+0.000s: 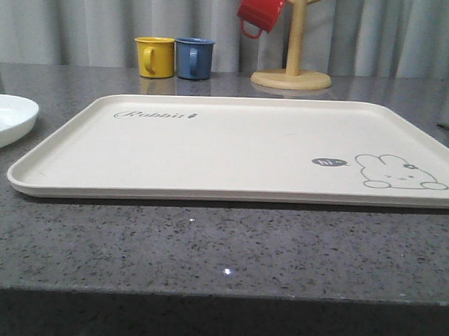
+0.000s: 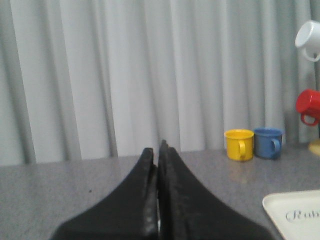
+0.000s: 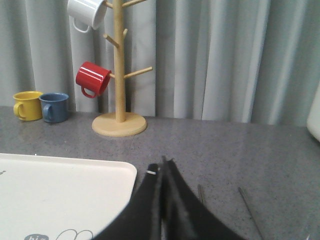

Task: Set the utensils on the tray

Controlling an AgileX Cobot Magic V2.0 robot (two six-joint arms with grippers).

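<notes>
Grey curtains are hanging behind the speckled counter (image 1: 222, 242). At far left the white plate (image 1: 9, 116) is lying beside the empty tray (image 1: 232, 150); yellow mug (image 1: 154, 56), blue mug (image 1: 194, 58) and mug tree (image 3: 119, 70) are standing behind. Two thin utensils (image 3: 250, 212) are showing just right of the tray in the right wrist view. Left gripper (image 2: 158, 150) and right gripper (image 3: 161, 167) are hovering level, fingers pressed together, holding nothing.

Yellow mug (image 1: 154, 56) touching blue mug (image 1: 194, 58); red mug (image 1: 261, 10) on wooden mug tree (image 1: 292, 61).
</notes>
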